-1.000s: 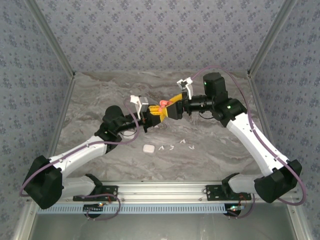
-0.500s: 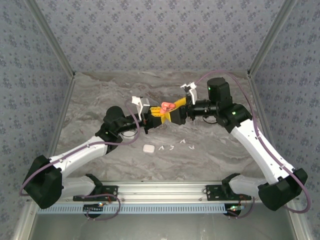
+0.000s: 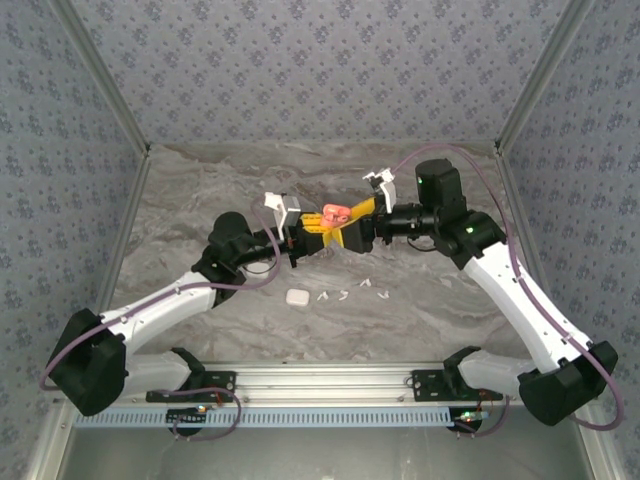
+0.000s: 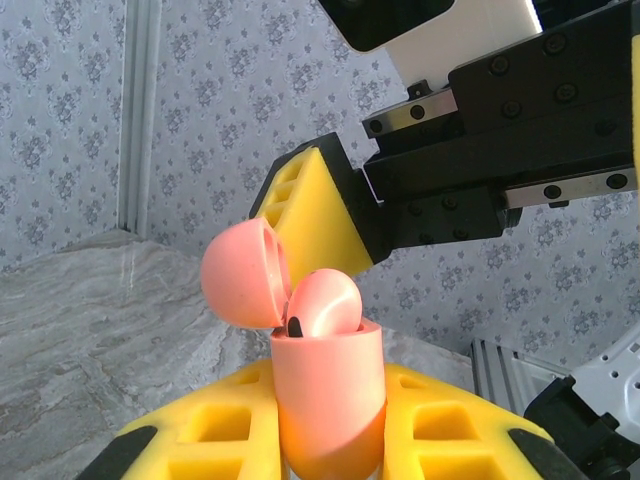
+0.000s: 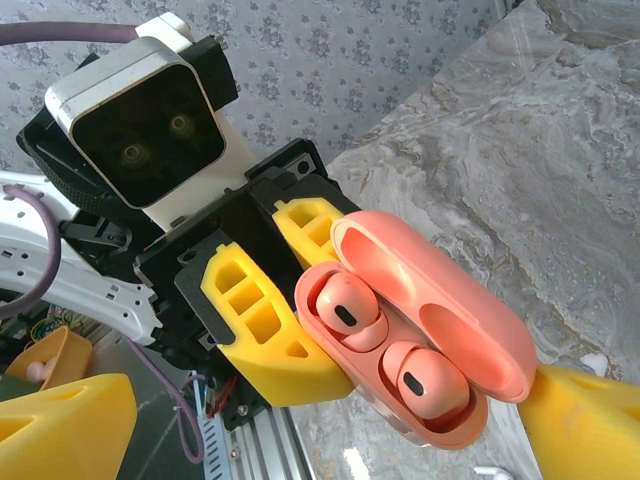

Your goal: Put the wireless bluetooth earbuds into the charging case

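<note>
Earbuds (image 5: 351,312), pink, sit in open pink case (image 5: 445,305) clamped by left tool (image 3: 316,230); right tool (image 3: 353,224) gapes.

The charging case (image 5: 430,350) is salmon pink, and so are the two earbuds (image 5: 345,312) in it. The left gripper (image 4: 328,420) and right gripper (image 3: 347,222) have yellow fingers on black bodies. The small case (image 3: 296,297) is white, the table (image 3: 200,190) grey and marbled, the walls (image 3: 300,60) blue-grey with a floral print.
</note>
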Available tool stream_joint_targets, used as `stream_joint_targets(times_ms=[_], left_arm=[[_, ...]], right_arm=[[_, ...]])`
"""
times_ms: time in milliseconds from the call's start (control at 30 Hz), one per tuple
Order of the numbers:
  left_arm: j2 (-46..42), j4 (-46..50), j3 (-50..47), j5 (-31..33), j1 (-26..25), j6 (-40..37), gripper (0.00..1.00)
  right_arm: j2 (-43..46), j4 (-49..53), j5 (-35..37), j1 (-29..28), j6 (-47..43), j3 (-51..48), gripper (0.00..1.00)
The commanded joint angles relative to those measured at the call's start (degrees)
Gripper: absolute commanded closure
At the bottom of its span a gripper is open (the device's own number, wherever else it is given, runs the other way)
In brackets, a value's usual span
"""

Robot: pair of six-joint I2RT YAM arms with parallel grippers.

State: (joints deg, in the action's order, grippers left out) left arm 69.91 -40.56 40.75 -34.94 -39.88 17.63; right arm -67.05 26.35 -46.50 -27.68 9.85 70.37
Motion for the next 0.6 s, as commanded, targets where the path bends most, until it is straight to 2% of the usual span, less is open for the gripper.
stream_joint_targets(times_ms=[0, 467, 567], left_arm=[[0.8, -1.4, 1.5, 1.1, 0.3, -0.1, 1.0], [0.7, -1.1, 1.4, 1.4, 0.2, -0.2, 1.0], [0.7, -1.1, 1.4, 1.4, 0.2, -0.2, 1.0]], right_arm=[[0.9, -1.3, -1.3, -0.7, 0.2, -0.8, 0.0], [4.2, -4.8, -1.3, -0.7, 0.3, -1.5, 0.0], [5.7, -5.8, -1.1, -0.8, 0.5, -4.3, 0.0]])
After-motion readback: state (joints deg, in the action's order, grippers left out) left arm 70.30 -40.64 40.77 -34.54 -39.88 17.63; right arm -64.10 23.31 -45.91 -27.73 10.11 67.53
